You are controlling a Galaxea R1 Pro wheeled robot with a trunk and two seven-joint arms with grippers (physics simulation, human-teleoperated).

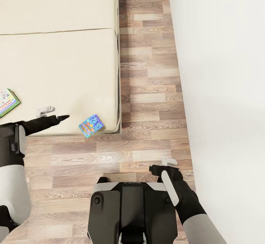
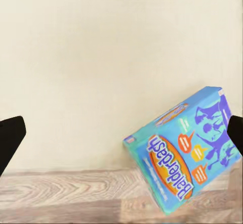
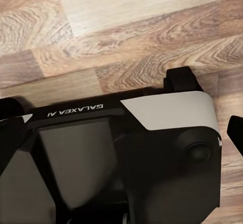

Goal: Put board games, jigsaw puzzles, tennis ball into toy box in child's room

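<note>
Blue card marks the Balderdash board game (image 1: 91, 125), lying flat at the beige mattress's (image 1: 66, 67) near edge, one corner jutting over the wood-plank floor (image 1: 151, 89); that overhang puts it within easy reach. The left gripper (image 1: 51, 114) hovers just beside it over the bed, jaws spread wide, not lined up for a grab. A second, greener game box (image 1: 7, 102) lies further along the bed. The right gripper (image 1: 164, 164) hangs idle above the robot's base (image 3: 126, 148); its jaws look parted.
</note>
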